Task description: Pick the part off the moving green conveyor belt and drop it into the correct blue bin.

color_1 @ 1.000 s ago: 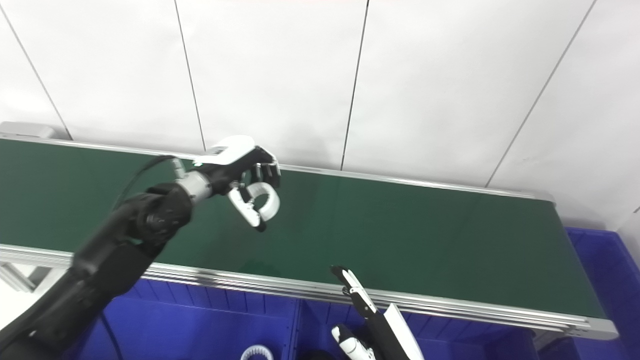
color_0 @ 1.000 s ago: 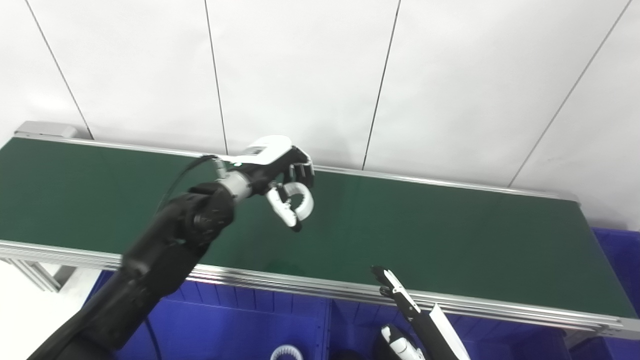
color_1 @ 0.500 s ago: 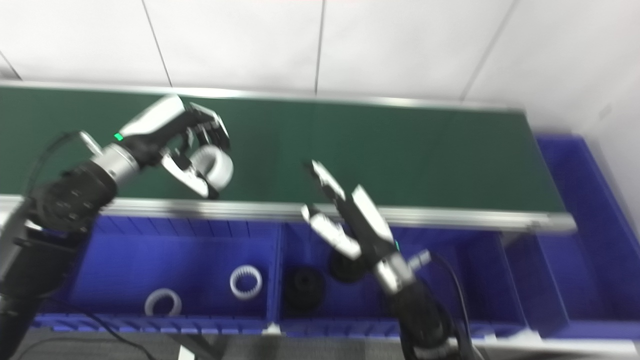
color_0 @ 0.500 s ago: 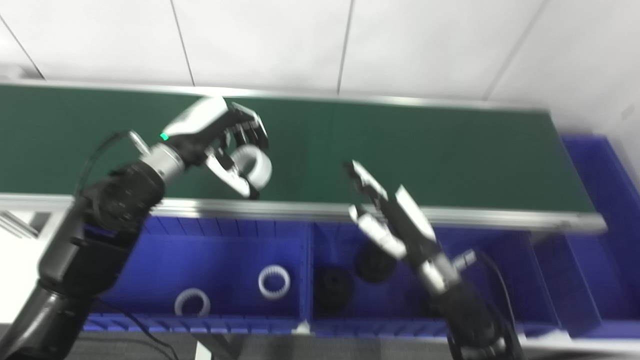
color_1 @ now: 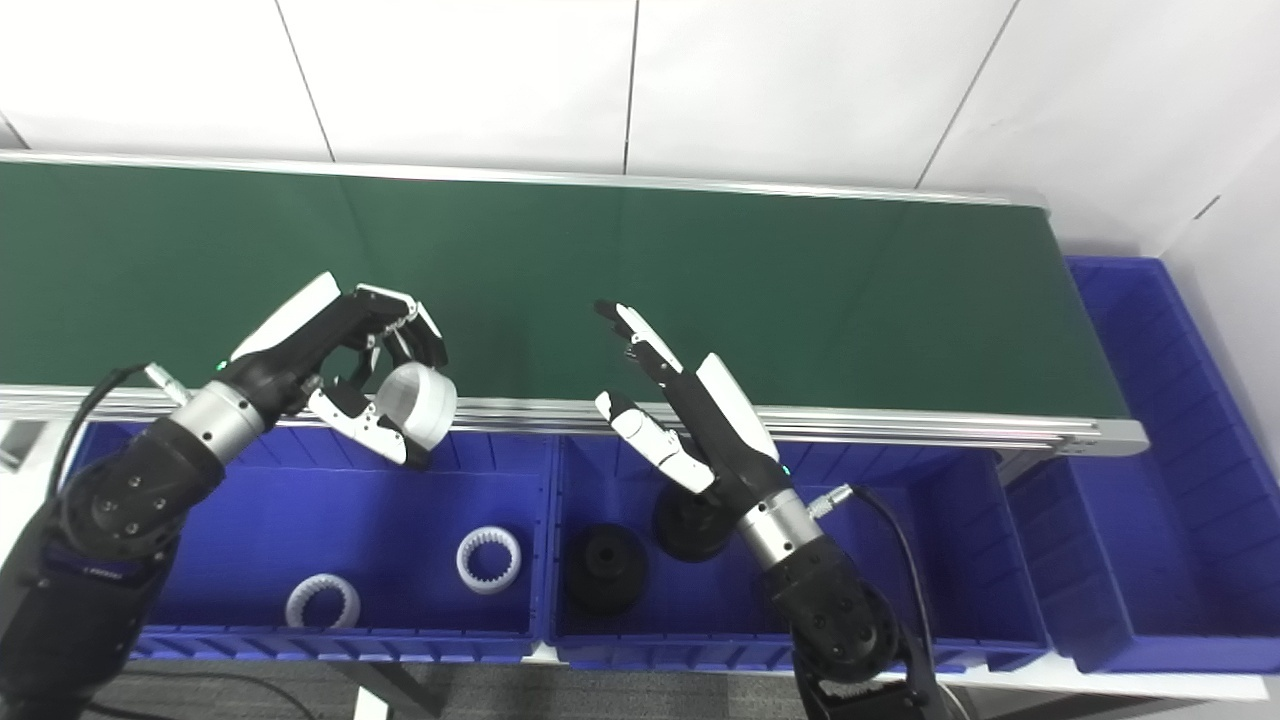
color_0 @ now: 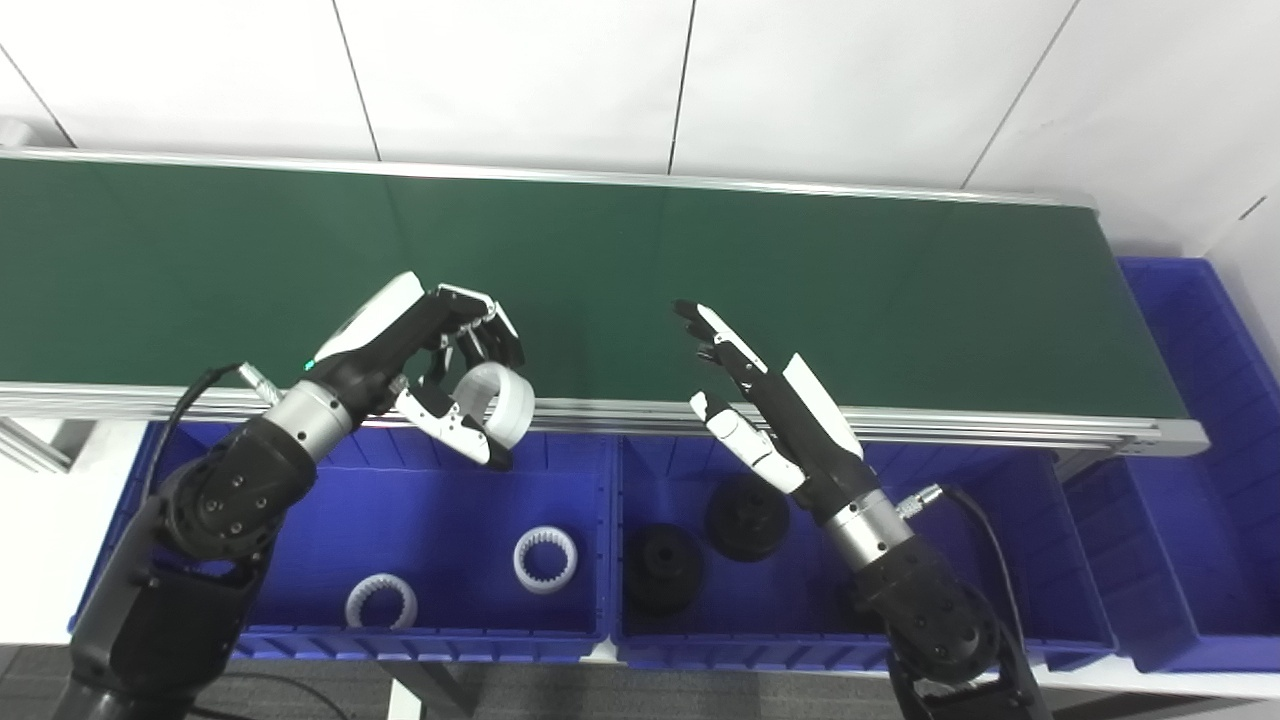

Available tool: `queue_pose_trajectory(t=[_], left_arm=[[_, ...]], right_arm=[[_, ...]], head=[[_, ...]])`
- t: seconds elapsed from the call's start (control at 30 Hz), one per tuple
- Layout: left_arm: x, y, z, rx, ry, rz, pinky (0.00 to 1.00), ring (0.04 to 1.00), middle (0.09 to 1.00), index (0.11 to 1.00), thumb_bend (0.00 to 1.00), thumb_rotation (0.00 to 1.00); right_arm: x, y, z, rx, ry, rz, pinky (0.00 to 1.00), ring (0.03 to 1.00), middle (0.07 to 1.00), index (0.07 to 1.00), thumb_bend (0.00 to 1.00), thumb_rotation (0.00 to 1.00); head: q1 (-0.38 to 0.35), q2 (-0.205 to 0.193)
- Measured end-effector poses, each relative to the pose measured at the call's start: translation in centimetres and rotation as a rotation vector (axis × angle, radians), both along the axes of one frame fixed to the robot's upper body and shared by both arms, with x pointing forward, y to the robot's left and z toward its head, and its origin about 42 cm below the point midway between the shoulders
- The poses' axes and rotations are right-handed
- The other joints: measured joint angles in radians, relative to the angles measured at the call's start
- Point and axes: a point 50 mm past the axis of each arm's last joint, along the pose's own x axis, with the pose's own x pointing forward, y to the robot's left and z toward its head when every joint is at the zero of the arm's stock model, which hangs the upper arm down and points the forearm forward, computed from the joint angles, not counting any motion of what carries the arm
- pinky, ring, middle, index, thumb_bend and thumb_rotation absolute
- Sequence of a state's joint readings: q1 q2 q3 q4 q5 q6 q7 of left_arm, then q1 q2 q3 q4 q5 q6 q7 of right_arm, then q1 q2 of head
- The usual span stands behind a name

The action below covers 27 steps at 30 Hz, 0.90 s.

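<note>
Ring (color_0: 497, 398), white, sat pinched in my left hand (color_0: 432, 362) over the belt's (color_0: 900, 300) near rail, above the left bin (color_0: 300, 520) where two white rings (color_0: 546, 559) lay. Black parts (color_0: 745, 515) lay in the middle bin (color_0: 1000, 600). My right hand (color_0: 775, 420) hung open, fingers spread, holding nothing.

Left hand (color_0: 430, 365): left of centre frame, fingers curled round a white ring (color_0: 495, 400), thumb beneath; black forearm rising from lower left corner. Right hand (color_0: 765, 405): right of centre, empty, fingers straight and spread, pointing upper left; forearm from bottom edge.
</note>
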<state>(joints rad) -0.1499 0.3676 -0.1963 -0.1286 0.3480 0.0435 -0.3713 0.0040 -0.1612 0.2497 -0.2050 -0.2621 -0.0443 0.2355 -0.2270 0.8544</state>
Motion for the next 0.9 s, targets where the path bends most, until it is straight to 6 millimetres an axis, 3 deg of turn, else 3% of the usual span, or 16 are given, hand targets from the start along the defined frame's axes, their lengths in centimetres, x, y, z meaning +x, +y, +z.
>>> queue_pose_trajectory(t=[0.3, 0.63, 0.77, 0.9], left_arm=[[-1.2, 0.1, -2.1, 0.032, 0.057, 0.006, 0.14, 0.202, 0.472, 0.483, 0.52, 0.0], [-3.0, -0.5, -8.2, 0.104, 0.132, -0.016, 0.13, 0.19, 0.472, 0.484, 0.52, 0.0], [-3.4, -0.1, -10.9, 0.104, 0.171, -0.026, 0.15, 0.216, 0.472, 0.485, 0.52, 0.0], [-3.6, 0.2, -12.2, 0.118, 0.188, -0.031, 0.21, 0.282, 0.476, 0.489, 0.52, 0.0]], right_arm=[[0.0, 0.2, 0.0, 0.0, -0.002, -0.002, 0.92, 0.963, 0.982, 0.969, 0.43, 1.0], [0.0, 0.1, 0.1, 0.0, -0.002, -0.001, 0.92, 0.968, 0.988, 0.969, 0.42, 1.0], [-0.1, 0.1, 0.2, 0.0, -0.007, 0.0, 0.91, 0.965, 0.987, 0.969, 0.42, 1.0], [-0.1, 0.1, 0.2, -0.002, -0.008, 0.0, 0.91, 0.963, 0.985, 0.967, 0.43, 1.0]], head=[[-0.005, -0.012], [-0.018, -0.018], [-0.02, -0.02], [-0.02, -0.018]])
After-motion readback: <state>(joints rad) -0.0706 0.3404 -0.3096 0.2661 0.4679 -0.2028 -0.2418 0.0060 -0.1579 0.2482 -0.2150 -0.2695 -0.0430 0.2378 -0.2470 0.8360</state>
